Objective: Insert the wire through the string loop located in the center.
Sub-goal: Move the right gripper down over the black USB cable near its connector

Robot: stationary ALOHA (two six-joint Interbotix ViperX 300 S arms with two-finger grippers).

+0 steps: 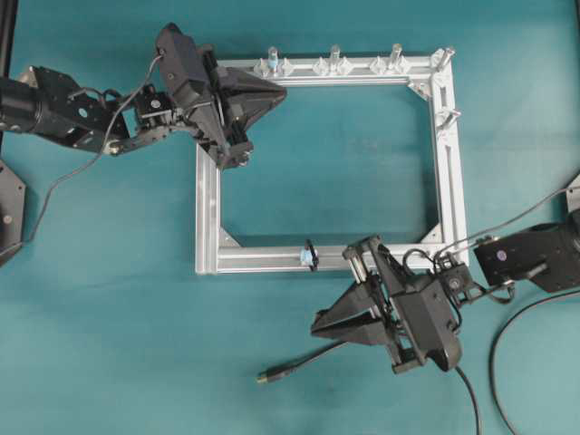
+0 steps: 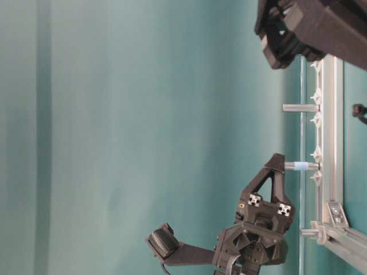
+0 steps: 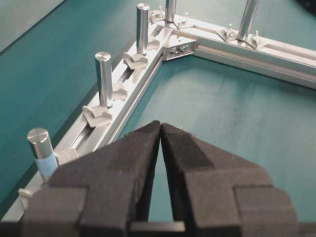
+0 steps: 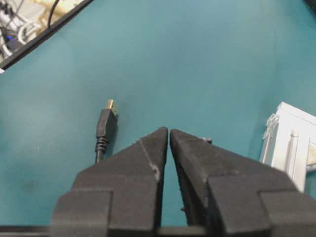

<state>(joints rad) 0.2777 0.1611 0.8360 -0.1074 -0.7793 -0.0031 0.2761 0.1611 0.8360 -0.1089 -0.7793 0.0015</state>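
The wire lies on the teal table in front of the frame. Its metal-tipped plug (image 1: 265, 377) points left, and the cable runs right under my right arm. In the right wrist view the plug (image 4: 106, 121) lies just left of the right gripper (image 4: 169, 131), which is shut with nothing between its fingers. From overhead, the right gripper (image 1: 316, 320) hovers right of and above the plug. The string loop (image 1: 311, 255) stands on the frame's near rail, just behind that gripper. My left gripper (image 1: 283, 88) is shut and empty at the frame's far left corner, and its tips (image 3: 161, 124) meet.
A square aluminium frame (image 1: 207, 208) lies mid-table. Silver upright pegs (image 1: 334, 56) line its far rail, and one has a blue band (image 3: 45, 163) beside my left gripper. Robot cables (image 1: 521, 317) trail at the right.
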